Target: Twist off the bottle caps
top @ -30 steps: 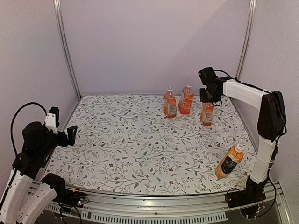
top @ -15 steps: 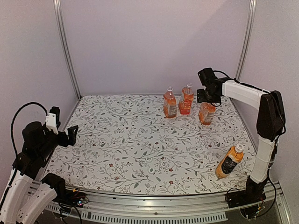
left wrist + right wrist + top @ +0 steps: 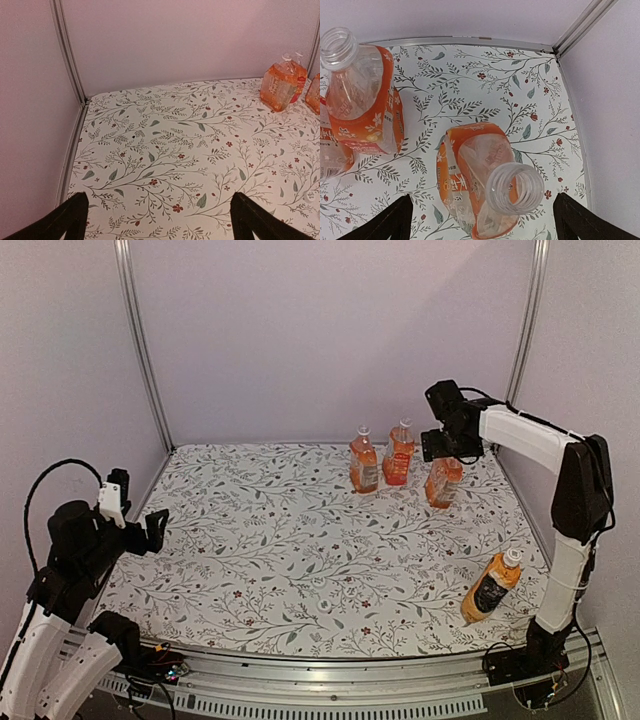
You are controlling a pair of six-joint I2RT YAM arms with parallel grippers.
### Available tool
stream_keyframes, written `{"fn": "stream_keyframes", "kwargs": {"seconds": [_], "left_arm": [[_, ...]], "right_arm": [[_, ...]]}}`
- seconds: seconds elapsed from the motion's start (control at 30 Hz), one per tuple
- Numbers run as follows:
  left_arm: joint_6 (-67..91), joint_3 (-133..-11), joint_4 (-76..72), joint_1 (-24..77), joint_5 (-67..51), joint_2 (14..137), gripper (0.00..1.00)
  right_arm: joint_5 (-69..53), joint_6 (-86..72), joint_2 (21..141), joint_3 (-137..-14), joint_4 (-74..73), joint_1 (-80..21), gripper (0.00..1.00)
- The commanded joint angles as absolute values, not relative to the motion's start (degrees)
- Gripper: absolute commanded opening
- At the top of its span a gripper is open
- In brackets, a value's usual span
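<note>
Right gripper (image 3: 438,448) wide open, empty, at far-right corner; dark-labelled bottle (image 3: 489,589) lies near near-right corner, cap (image 3: 513,556) pointing away; right arm nearer.

Table (image 3: 250,540): white cloth, green sprigs, small red flowers. Plain pale lilac walls (image 3: 330,340) ahead of the left gripper (image 3: 159,205) and to its left. Aluminium post (image 3: 580,25) in the corner ahead-right of the right gripper (image 3: 481,207). Soft, even light.
</note>
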State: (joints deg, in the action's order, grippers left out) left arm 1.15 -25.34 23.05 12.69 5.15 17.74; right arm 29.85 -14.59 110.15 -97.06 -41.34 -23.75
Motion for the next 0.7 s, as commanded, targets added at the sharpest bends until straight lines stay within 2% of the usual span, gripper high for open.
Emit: {"fn": "stream_keyframes", "kwargs": {"seconds": [0.0, 0.23, 0.4, 0.67], "left_arm": [[1.57, -24.52, 22.16, 12.19, 4.48, 17.84, 1.0], [1.67, -24.35, 21.87, 12.15, 3.39, 17.28, 0.99], [1.63, -23.98, 21.47, 12.22, 2.55, 16.76, 1.0], [1.41, -23.72, 21.01, 12.19, 1.9, 16.6, 1.0]], "right_arm": [[30.41, -12.05, 103.86, -102.42, -52.51, -25.65, 0.99], [19.02, -12.63, 97.52, -108.0, -76.03, -27.09, 0.99], [9.89, -16.46, 86.03, -97.09, -83.76, -27.31, 0.98], [9.62, -26.46, 70.09, -84.55, -94.32, -31.08, 0.96]]}}
